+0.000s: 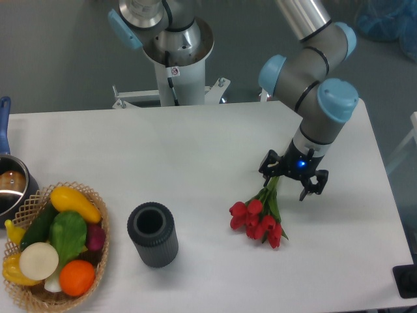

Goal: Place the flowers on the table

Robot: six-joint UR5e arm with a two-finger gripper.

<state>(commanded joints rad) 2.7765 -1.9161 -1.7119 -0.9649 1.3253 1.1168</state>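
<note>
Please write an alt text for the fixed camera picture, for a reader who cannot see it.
A bunch of red flowers lies on a white table, with the robot arm's gripper open over its green stems. To the left stand a dark ribbed cylinder and a wicker basket of coloured vegetables; a pot sits at the left edge.

No legible text anywhere. Small white sticker (pixel 174 70) with a red mark on the arm's pedestal; too small to read.
</note>
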